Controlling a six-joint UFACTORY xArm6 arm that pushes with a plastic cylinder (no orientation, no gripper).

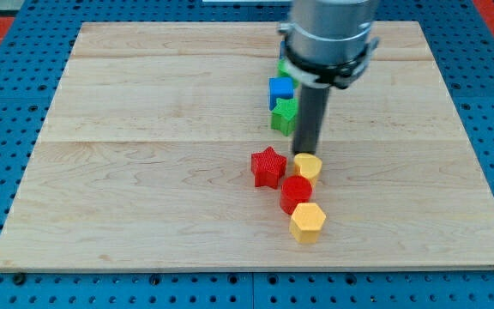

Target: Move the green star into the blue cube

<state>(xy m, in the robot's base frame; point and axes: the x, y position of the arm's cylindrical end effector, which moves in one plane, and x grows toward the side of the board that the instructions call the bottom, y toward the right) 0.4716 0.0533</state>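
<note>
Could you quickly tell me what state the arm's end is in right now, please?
No claw: my tip holds nothing, sitting just below the green star, against the yellow block's top edge.

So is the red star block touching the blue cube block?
No, the red star block lies apart from the blue cube block, nearer the view's bottom.

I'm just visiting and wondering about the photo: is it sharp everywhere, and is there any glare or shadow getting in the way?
In the camera view, the wooden board is evenly lit with no strong glare; the red star and yellow block look fairly crisp with only soft shadows; the grey arm body at the view's top looks slightly blurred and hides part of the green block behind it.
</note>
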